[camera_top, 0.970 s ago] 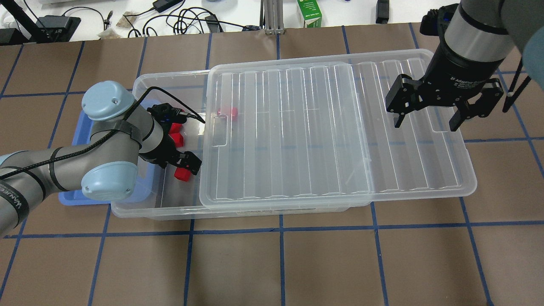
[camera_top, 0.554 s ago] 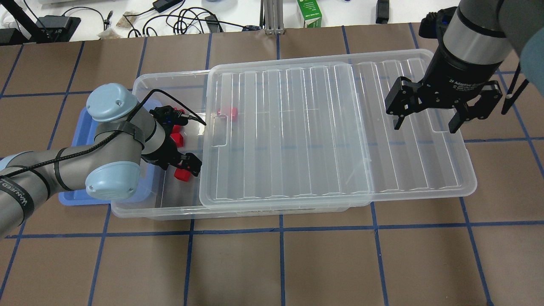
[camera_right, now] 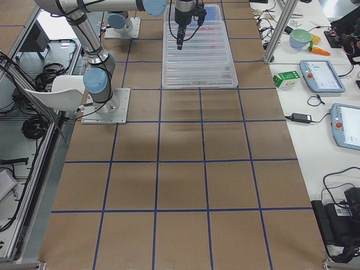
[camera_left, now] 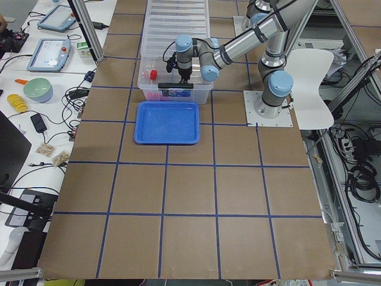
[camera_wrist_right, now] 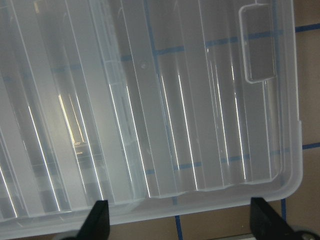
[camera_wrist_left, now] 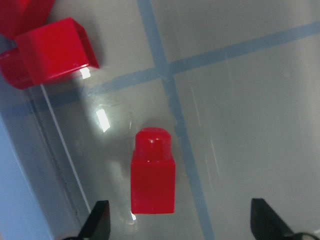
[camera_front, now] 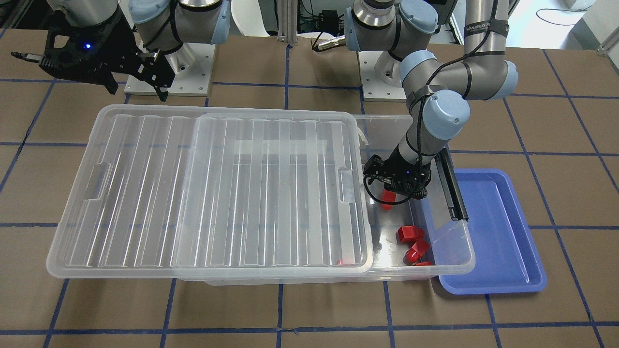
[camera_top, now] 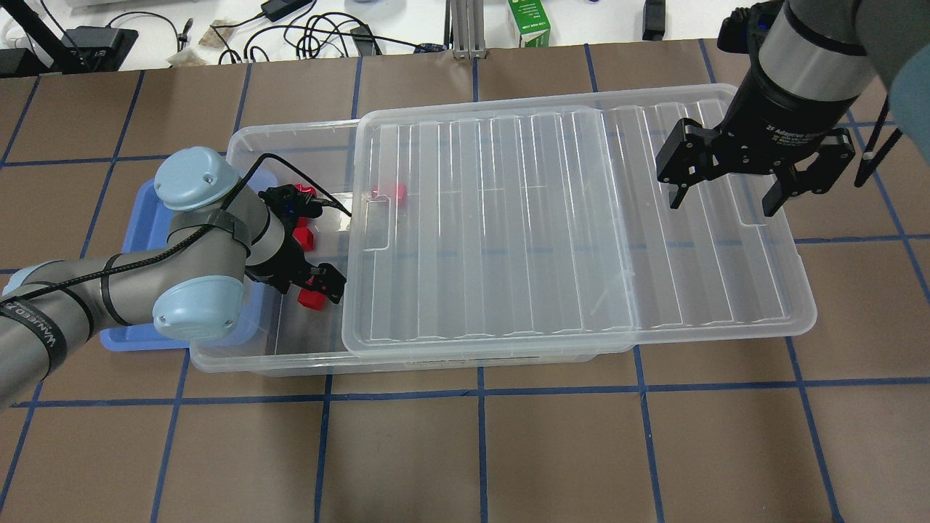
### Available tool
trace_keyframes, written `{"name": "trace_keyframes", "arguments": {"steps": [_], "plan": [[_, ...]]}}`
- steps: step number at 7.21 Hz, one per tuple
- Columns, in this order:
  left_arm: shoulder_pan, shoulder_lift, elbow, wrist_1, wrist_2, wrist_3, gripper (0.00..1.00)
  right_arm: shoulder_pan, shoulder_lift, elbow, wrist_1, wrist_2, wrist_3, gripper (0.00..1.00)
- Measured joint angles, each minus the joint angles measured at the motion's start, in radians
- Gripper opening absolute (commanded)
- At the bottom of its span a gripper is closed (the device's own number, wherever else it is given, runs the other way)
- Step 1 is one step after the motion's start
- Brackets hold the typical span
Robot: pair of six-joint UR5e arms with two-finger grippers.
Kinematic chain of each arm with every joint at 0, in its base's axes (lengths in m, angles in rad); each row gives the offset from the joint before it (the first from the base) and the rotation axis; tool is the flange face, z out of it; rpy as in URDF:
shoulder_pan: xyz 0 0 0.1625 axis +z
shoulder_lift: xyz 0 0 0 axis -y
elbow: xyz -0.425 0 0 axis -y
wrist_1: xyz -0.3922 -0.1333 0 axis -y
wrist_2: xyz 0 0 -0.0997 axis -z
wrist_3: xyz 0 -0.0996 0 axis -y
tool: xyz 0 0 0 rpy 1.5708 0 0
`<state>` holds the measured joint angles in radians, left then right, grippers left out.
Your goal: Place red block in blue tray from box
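Note:
The box (camera_top: pixel 290 359) lies across the table with its ribbed lid (camera_top: pixel 494 225) slid to the right, so its left end is open. My left gripper (camera_top: pixel 317 285) reaches down into that open end. It is open, its fingertips (camera_wrist_left: pixel 100 220) on either side of a small red block (camera_wrist_left: pixel 152 172) on the box floor, without touching it. The block also shows in the overhead view (camera_top: pixel 312 298) and the front view (camera_front: pixel 387 199). The blue tray (camera_top: pixel 131 218) sits against the box's left end, mostly under my left arm. My right gripper (camera_top: pixel 723 197) hovers open and empty over the lid's right end.
Other red pieces (camera_front: pixel 410 233) lie in the open end near the tray side, and one more (camera_top: pixel 390 190) lies under the lid's edge. A black latch bar (camera_front: pixel 449 183) runs along the box end beside the tray (camera_front: pixel 498 232). Cables and a green carton (camera_top: pixel 529 22) lie beyond the far edge.
My left arm has lowered slightly, with its gripper still over the red block. My right gripper has drifted a little toward the far side. No block has moved.

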<state>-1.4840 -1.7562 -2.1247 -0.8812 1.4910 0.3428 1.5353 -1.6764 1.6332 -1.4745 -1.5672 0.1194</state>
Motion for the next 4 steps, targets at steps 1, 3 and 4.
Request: {"name": "trace_keyframes", "arguments": {"steps": [1, 3, 4], "plan": [[0.001, -0.008, 0.0, 0.001, 0.0, -0.001, 1.0, 0.0, 0.003, 0.003, -0.026, 0.001, 0.003, 1.0], [0.002, -0.021, 0.0, 0.008, 0.0, -0.008, 1.0, 0.0, 0.002, 0.021, -0.094, 0.006, 0.003, 1.0], [0.005, -0.024, 0.0, 0.01, 0.0, -0.007, 1.0, 0.0, -0.001, 0.035, -0.105, 0.008, 0.003, 1.0]]}}
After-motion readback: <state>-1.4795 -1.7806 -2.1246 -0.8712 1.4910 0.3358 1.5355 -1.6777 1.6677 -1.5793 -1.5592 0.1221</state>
